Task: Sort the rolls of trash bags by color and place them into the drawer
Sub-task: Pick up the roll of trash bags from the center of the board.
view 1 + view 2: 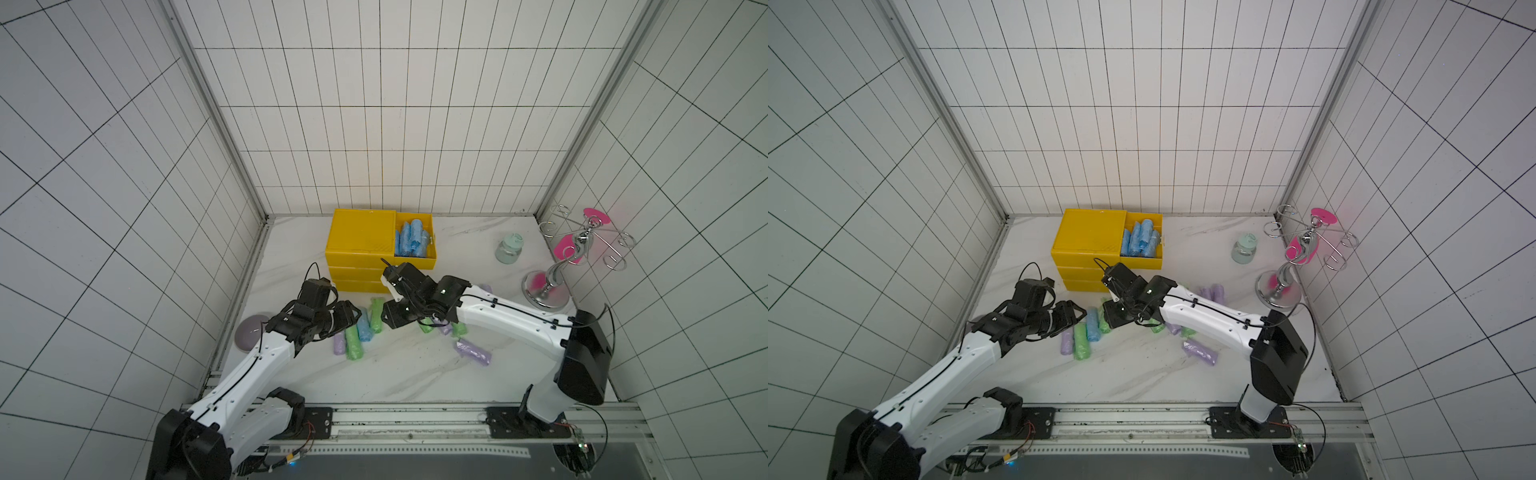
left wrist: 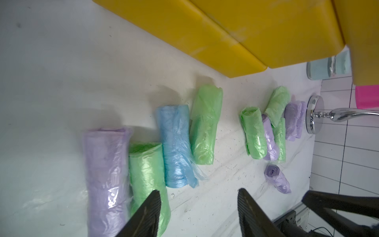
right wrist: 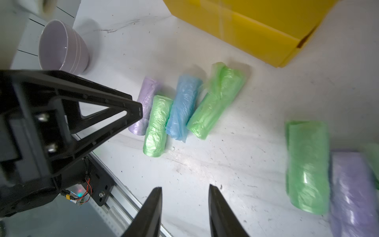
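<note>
Your left gripper (image 2: 199, 190) hangs partly open and empty at the row of loose rolls (image 2: 176, 143) mid-desk. Your right gripper (image 3: 185, 186) is also parted, holding nothing. Blue rolls (image 1: 411, 239) lie in the open top drawer (image 1: 415, 262) near the desk's back edge. Another cluster (image 2: 254, 135), perhaps six rolls, lies beneath the right arm.

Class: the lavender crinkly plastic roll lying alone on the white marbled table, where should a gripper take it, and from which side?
Grip the lavender roll at mid-length, jaws across its short width, coming from above: it lies flat, with nothing against its long sides.
</note>
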Robot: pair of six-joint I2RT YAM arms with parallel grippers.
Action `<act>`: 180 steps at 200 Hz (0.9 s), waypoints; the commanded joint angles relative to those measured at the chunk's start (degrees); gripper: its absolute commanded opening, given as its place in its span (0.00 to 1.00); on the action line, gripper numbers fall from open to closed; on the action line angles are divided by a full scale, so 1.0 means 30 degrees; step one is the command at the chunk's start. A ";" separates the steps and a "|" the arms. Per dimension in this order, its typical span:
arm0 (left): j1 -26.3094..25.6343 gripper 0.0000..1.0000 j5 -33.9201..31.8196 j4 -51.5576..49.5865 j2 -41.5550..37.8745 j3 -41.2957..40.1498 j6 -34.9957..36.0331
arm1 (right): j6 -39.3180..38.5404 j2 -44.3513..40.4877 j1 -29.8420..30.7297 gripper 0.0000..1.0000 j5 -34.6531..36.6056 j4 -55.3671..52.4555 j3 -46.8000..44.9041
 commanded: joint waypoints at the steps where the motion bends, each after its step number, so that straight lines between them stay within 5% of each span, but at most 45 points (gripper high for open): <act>1: 0.1286 0.63 -0.0414 -0.1001 -0.1475 -0.0095 0.0403 | 0.0691 0.1925 0.0615 0.41 -0.0244 0.1241 0.0784; 68: 0.2714 0.69 0.0754 -0.0913 -0.4580 -0.1125 -0.0458 | 0.0653 0.6880 0.0940 0.43 -0.0001 0.0238 0.5087; 180: 0.2829 0.69 0.1282 -0.0804 -0.4415 -0.1030 -0.0140 | 0.0554 0.9509 0.0933 0.45 0.1455 -0.0904 0.6638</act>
